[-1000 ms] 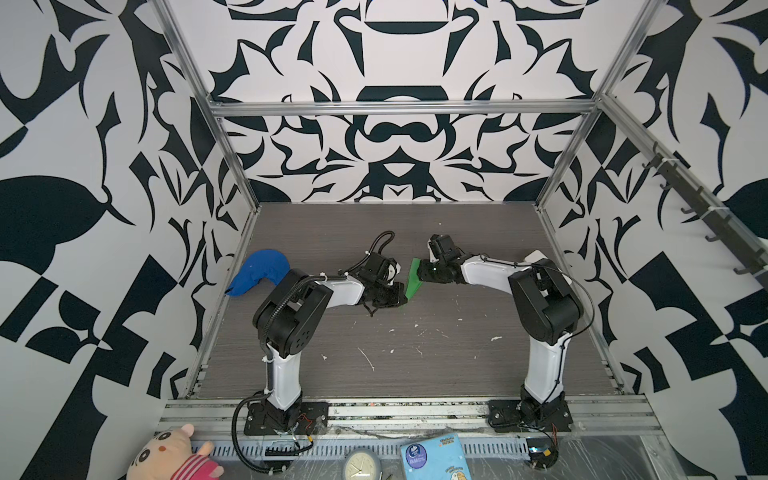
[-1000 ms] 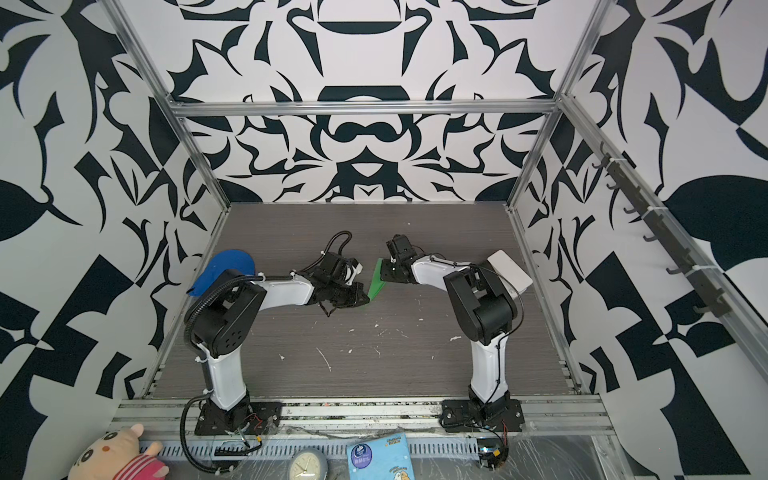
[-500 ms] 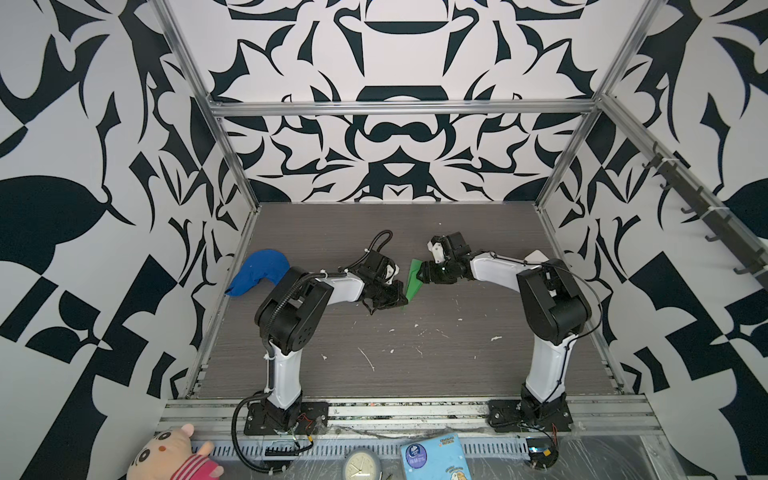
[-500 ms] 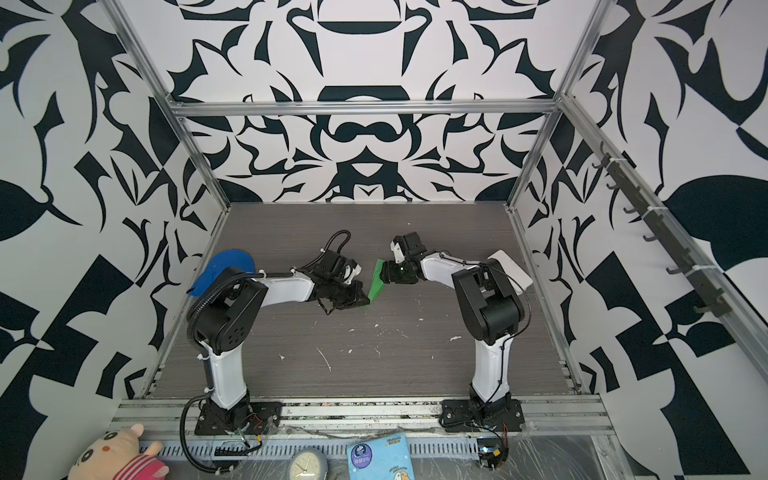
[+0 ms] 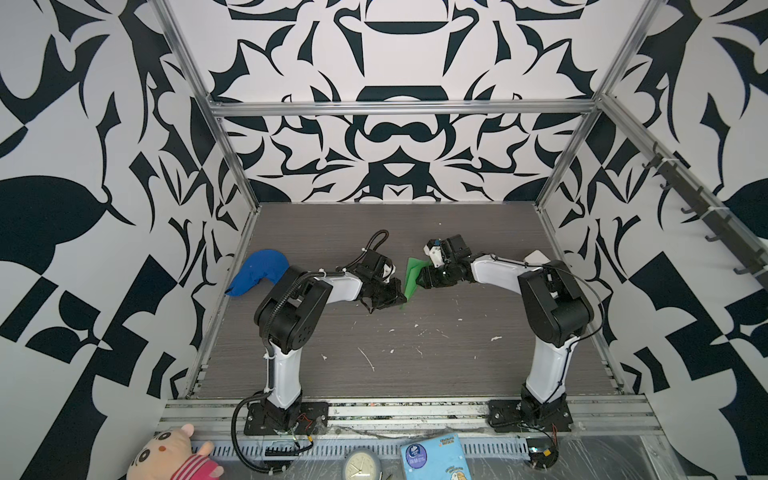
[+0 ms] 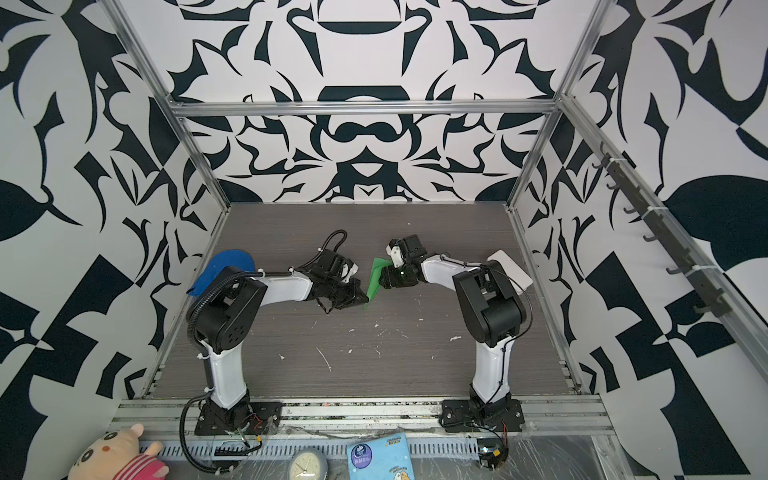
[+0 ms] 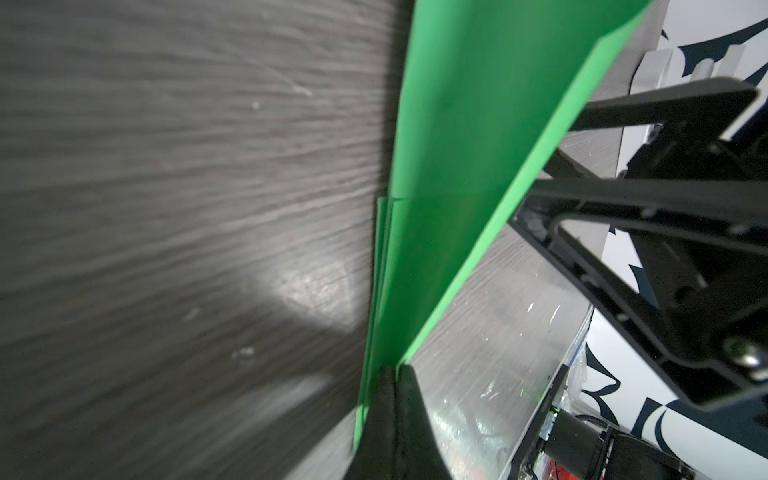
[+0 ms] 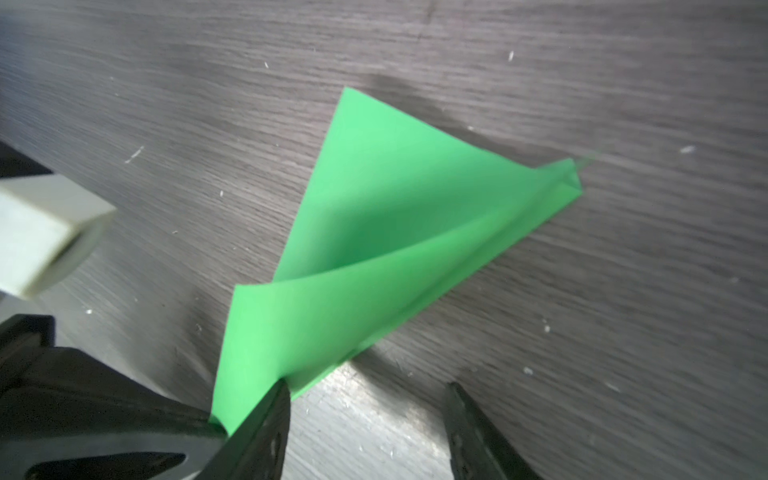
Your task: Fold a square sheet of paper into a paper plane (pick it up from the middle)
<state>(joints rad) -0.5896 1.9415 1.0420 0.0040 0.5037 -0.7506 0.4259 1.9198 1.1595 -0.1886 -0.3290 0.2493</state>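
Grey wood-grain counter [image 5: 415, 345]: I see green paper plane [image 5: 412, 276] near centre. Left end effector [image 5: 397, 297] pinched shut on it from 9 o'clock. Right end effector [image 8: 365, 390] at 3 o'clock, jaws apart, one finger against paper.

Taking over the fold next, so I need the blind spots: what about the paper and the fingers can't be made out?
Far end of the paper: left wrist view, cut off by the top edge.
Its pinched end: right wrist view, behind the shut left fingers and one of the open right fingers; contact with that one unclear.
Its creases: both top views, too small.
The cap: in a top view, partly behind the left arm.
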